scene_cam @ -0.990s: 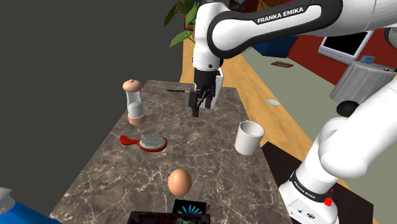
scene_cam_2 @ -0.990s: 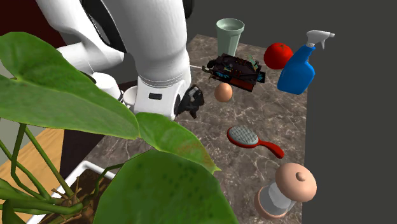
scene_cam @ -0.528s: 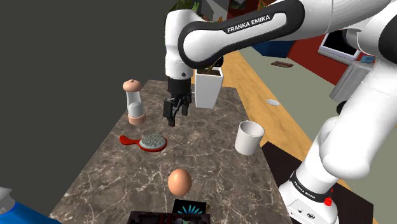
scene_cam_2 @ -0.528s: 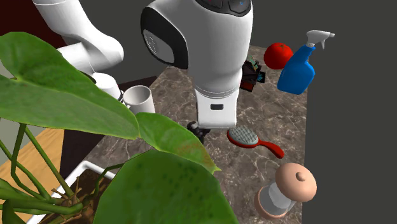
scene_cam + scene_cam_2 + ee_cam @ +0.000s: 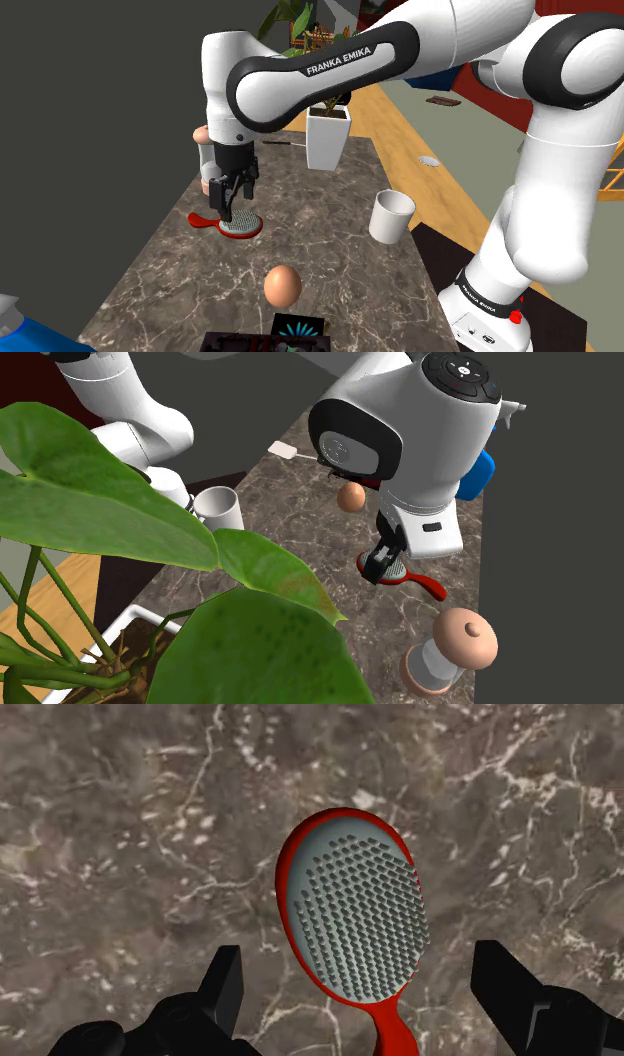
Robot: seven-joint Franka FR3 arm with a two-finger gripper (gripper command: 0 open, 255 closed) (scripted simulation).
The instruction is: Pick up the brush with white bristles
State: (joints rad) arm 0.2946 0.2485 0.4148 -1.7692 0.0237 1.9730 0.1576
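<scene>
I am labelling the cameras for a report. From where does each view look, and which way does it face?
Shoulder view: beside the stand, looking down along the marbled table; arm and open tool show.
Second exterior view: behind plant leaves, looking back over the table; arm shows.
Wrist view: on the hand, looking straight down; two fingertips show.
All share the red hairbrush.

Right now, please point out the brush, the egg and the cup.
brush [image 5: 355, 919], wrist view, on the bristle pad.
egg [image 5: 283, 285], shoulder view, on its middle.
cup [image 5: 390, 222], shoulder view, on its side wall.
</scene>
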